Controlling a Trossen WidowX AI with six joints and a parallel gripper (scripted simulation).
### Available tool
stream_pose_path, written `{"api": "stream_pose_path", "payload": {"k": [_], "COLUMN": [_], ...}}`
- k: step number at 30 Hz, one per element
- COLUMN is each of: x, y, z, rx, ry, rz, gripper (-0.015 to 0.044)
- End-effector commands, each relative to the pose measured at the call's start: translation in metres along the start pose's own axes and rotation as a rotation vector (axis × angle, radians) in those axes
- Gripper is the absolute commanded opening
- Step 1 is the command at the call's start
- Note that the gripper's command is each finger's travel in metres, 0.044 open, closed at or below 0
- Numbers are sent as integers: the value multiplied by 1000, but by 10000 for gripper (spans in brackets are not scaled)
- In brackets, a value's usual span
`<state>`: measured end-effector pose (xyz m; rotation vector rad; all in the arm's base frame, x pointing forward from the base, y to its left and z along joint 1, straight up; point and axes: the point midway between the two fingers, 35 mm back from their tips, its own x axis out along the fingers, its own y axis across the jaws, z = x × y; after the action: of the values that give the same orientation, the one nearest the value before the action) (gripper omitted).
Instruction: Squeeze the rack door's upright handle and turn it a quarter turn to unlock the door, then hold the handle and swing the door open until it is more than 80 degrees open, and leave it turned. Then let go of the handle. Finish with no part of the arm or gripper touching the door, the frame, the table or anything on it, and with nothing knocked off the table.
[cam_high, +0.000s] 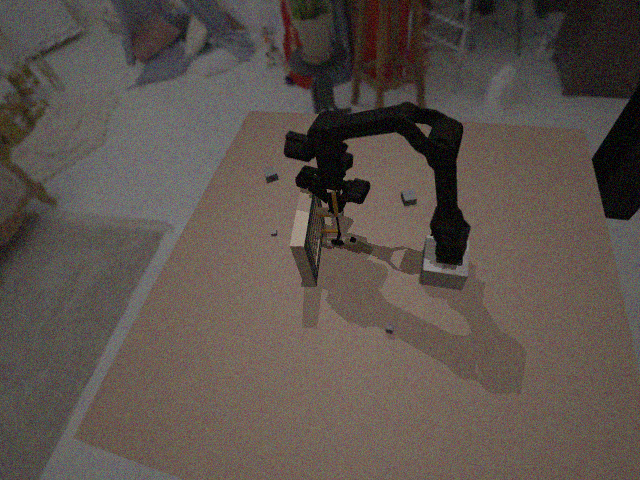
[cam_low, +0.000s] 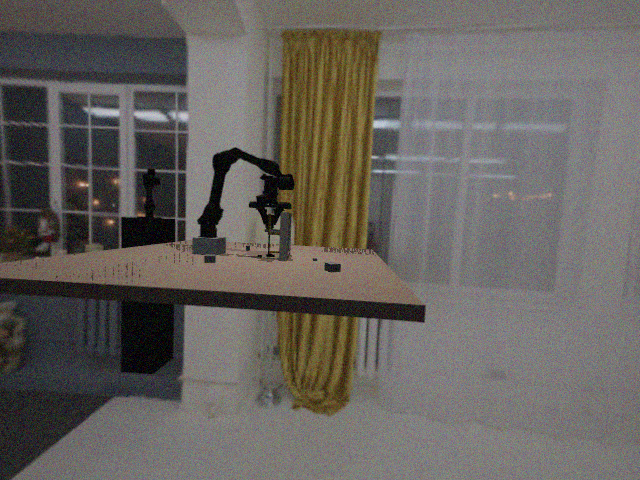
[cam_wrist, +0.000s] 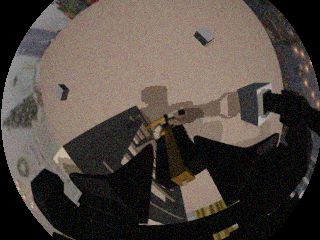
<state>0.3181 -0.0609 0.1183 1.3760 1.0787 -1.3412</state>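
The pale rack frame (cam_high: 298, 235) (cam_low: 285, 237) stands upright on the table. Its dark slatted door (cam_high: 313, 237) appears closed, flush with the frame's front. The upright handle (cam_high: 334, 201) (cam_wrist: 175, 156) is an orange bar standing off the door on orange brackets, with a thin dark rod below it reaching down near the table. My gripper (cam_high: 336, 207) (cam_low: 269, 219) (cam_wrist: 174, 143) points down from above. It is partly open, with its fingers on either side of the handle's upper part. Whether a finger touches the bar cannot be told, and the fingers hide part of it.
The arm's pale base block (cam_high: 443, 276) (cam_low: 208, 245) stands on the table (cam_high: 232, 361) in front of the door. Small grey blocks lie behind the rack (cam_high: 271, 177), beside the arm (cam_high: 408, 197) and on the near side (cam_high: 389, 329). A tiny one (cam_high: 274, 233) lies close behind the frame.
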Motion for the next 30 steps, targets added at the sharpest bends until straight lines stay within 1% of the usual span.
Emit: {"api": "stream_pose_path", "payload": {"k": [1, 3, 30], "x": [1, 1, 1], "y": [0, 0, 0], "z": [-1, -1, -1], "rx": [-4, -69, -1407], "ry": [3, 3, 4], "rz": [-2, -2, 1], "gripper": [292, 292, 292]}}
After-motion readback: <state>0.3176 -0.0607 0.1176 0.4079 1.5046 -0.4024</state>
